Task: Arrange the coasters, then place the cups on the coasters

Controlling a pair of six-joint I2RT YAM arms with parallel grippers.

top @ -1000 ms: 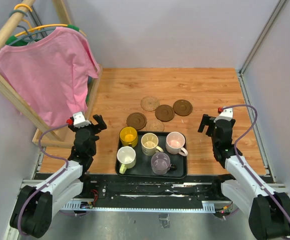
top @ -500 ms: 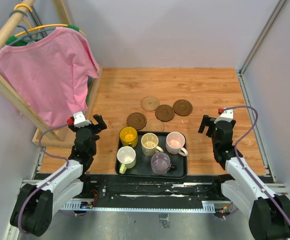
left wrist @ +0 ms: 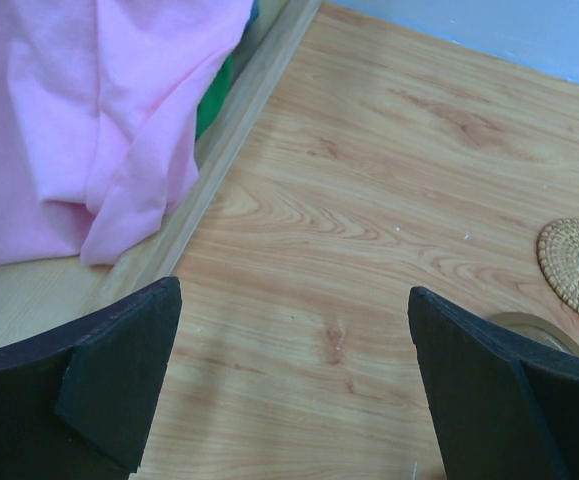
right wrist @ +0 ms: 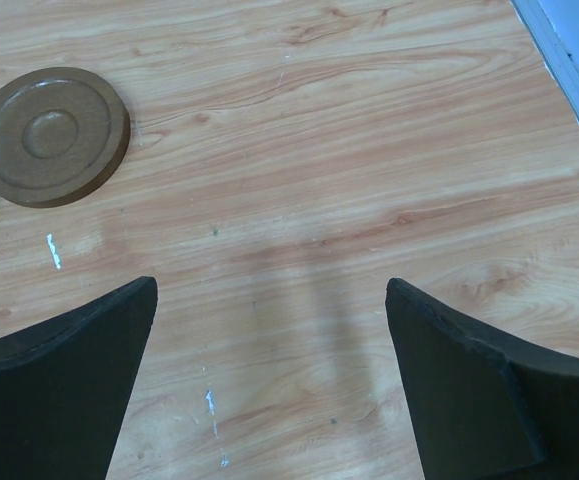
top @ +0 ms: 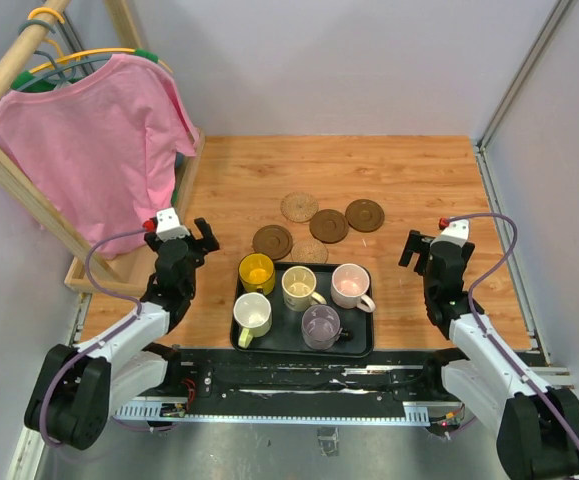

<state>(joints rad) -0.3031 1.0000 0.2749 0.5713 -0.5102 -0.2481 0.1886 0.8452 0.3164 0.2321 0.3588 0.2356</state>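
Left claw (top: pixel 196 239) is hanging with its fingers spread apart, gripping nothing, just left of the black tray (top: pixel 364 348). Right claw (top: pixel 410 249) is likewise gaping and empty on the tray's right. Five coasters (top: pixel 329 226) are lying in a loose cluster on the table (top: pixel 419 170) just beyond the tray. Five cups (top: pixel 299 288) are sitting inside the tray, none on a coaster.

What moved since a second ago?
The left gripper eased a little forward over the table, open and holding nothing. The right gripper, also open, barely shifted. The cups on the tray and the coasters stayed where they were.
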